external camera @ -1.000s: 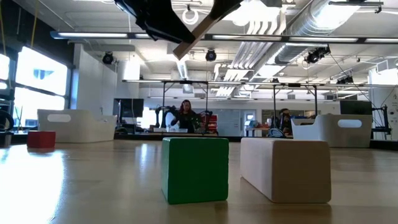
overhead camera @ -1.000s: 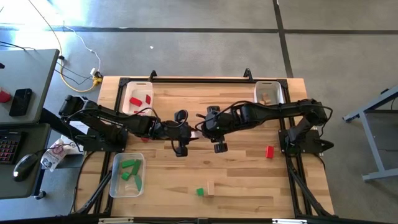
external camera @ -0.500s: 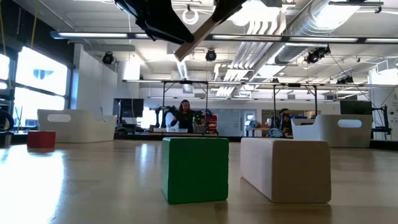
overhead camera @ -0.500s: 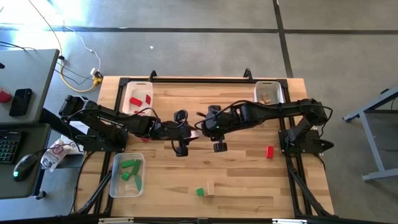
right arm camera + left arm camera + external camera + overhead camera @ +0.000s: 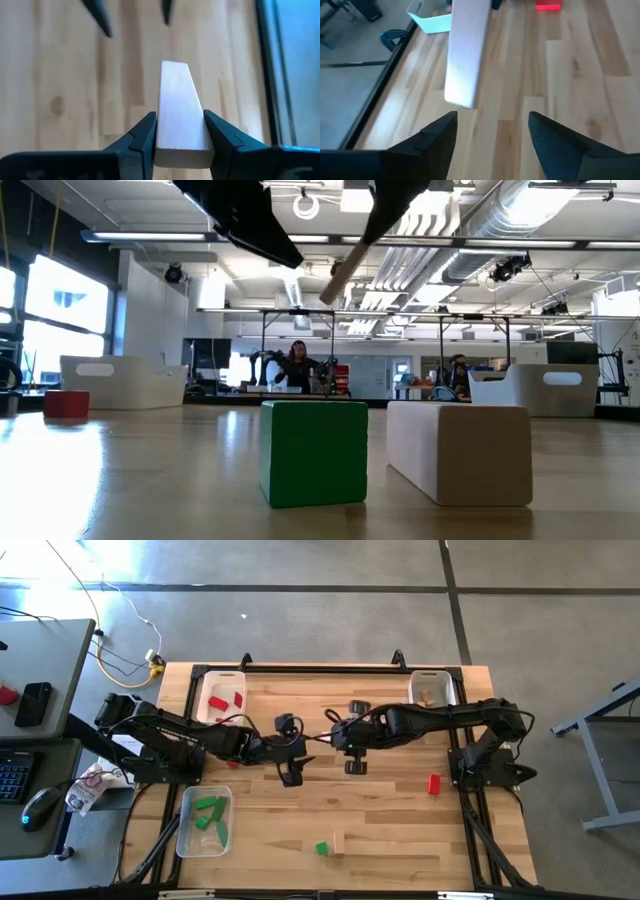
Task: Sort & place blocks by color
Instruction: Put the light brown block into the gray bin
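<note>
**Handover complete: wood block now carried by right gripper alone**

Since the earlier frames, the left gripper (image 5: 300,762) has let go of the plain wood block (image 5: 179,109) and stayed roughly in place in the high view, while the right gripper (image 5: 335,736) has carried the block off to the right; in the low view the block (image 5: 347,257) has shifted rightward at the top of the frame.

Left gripper: fingers (image 5: 434,136) stand wide apart with nothing between them, just left of centre in the high view. The block shows beyond them, clear of both.

Right gripper: both fingers (image 5: 141,132) are clamped on the long faces of the block near one end, with the rest projecting forward. It sits at the centre of the high view, above the table (image 5: 390,810). The grip appears chosen so the right arm can take the piece to the white tray (image 5: 432,688) at the upper right, which seems to hold wood pieces.

Block: pale, unpainted, elongated, square-edged, hanging tilted in the low view.

Remaining on the table: a green block (image 5: 321,849) and a wood block (image 5: 339,841) at lower centre, and a red block (image 5: 433,783) at right. Red pieces lie in the upper-left tray (image 5: 209,690), green in the lower-left tray (image 5: 186,830).
</note>
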Robot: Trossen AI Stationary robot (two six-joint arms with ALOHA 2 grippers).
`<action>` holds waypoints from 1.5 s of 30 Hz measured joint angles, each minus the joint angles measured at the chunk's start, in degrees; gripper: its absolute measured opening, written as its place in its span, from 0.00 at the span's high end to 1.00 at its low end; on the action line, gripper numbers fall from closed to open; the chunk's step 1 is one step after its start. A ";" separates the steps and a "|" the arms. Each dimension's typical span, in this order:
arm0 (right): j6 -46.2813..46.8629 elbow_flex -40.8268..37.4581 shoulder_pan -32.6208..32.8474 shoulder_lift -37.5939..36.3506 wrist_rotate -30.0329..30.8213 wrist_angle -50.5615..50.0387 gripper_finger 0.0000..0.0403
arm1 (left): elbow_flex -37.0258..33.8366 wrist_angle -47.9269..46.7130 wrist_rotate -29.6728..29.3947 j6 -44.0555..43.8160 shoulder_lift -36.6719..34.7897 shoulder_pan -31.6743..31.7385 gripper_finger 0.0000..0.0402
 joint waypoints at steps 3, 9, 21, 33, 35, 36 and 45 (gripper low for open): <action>4.59 -0.47 0.00 0.00 3.86 -2.05 0.73 | 0.01 -0.25 -0.12 1.56 0.00 -0.06 0.43; 14.94 -0.57 0.02 0.24 9.92 -11.36 0.72 | 0.01 -0.67 -0.02 1.76 0.00 -0.04 0.43; 37.42 -2.89 0.02 -0.28 20.10 -28.35 0.73 | 0.01 -0.87 -0.10 2.28 0.00 -0.04 0.43; 47.52 -18.22 -1.50 -0.70 23.23 -28.56 0.73 | 0.01 -1.06 -0.10 2.30 0.00 -0.04 0.43; 50.19 -20.17 -2.15 -0.70 24.71 -28.58 0.73 | 0.01 -1.06 -0.10 2.30 0.00 -0.04 0.43; 51.66 -21.08 -2.50 -0.70 25.60 -28.56 0.73 | 0.01 -1.06 -0.10 2.30 0.00 -0.04 0.43; 65.37 -30.50 -7.60 -5.19 30.20 -28.67 0.73 | 0.01 -1.25 -0.16 2.30 0.00 -0.04 0.43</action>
